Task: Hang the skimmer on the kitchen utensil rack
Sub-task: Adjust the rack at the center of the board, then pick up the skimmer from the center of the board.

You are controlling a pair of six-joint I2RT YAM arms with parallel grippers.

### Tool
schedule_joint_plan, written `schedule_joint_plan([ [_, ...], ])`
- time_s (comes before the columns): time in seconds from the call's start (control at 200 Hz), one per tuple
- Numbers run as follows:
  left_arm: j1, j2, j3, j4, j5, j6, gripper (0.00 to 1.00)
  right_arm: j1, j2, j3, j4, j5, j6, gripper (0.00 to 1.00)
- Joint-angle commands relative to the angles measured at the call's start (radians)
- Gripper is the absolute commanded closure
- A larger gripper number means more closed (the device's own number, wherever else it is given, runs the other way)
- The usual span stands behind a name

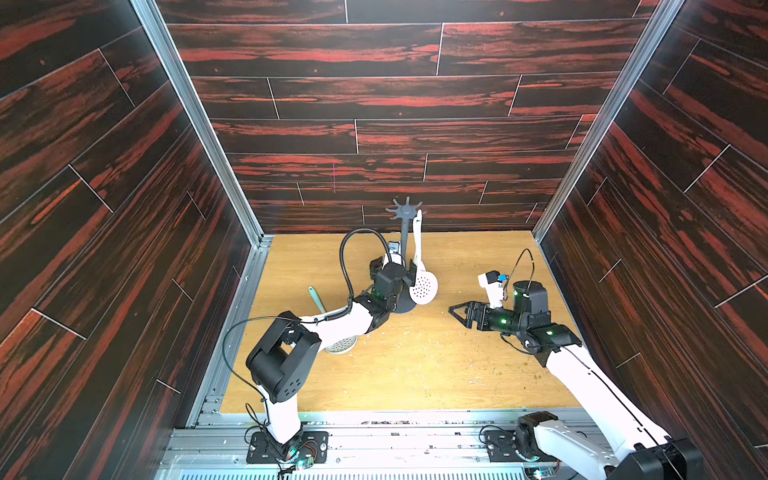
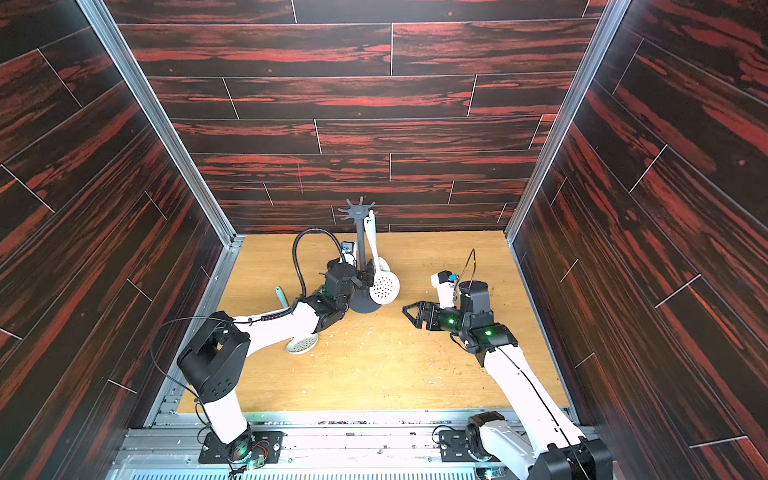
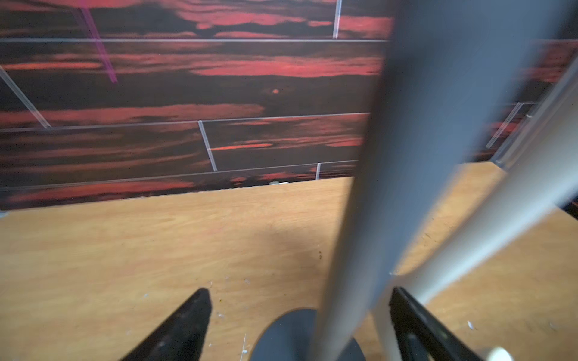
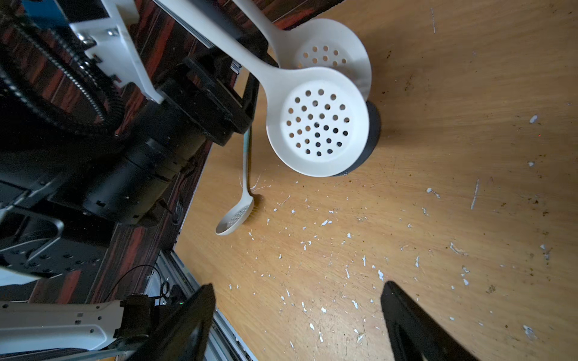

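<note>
**Skimmer on the hook, left pincer released**

The job looks all but finished. In both top views the white skimmer (image 1: 423, 286) hangs from a hook on the crown of the utensil rack (image 1: 404, 241). Its handle runs down beside the pole and its holed bowl dangles just above the round base. The right wrist view shows a second white skimmer (image 4: 328, 53) hanging close behind it. A teal-handled skimmer (image 1: 340, 344) lies on the table (image 1: 415, 365), partly under the left arm. Whether that one also has to be hung, I cannot tell.

The left pincer (image 3: 299, 292) stands wide open low at the rack, grasping nothing. The pole passes between its fingers, and the hung skimmer's handle runs right past one of them; whether they touch is unclear. What probably remains is drawing that arm back without nudging the pole or handle. The right pincer (image 1: 455, 312) hovers apart over bare table, also open and empty.
</note>
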Motion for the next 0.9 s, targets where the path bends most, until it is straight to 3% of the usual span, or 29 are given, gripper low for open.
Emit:
schedule_joint_plan([
  [0.0,-0.001,-0.101,-0.017,-0.01,-0.081,0.049,0.0,-0.006,-0.01,-0.013,-0.011,-0.017,-0.015,0.13],
  [0.731,0.001,-0.303,-0.274,-0.177,-0.329,0.048,0.0,-0.006,0.012,-0.057,0.051,-0.043,-0.03,0.11],
  [0.897,0.068,-0.438,-0.3,-0.43,-0.355,-0.099,0.0,-0.006,0.016,-0.056,0.044,-0.031,-0.047,0.11],
])
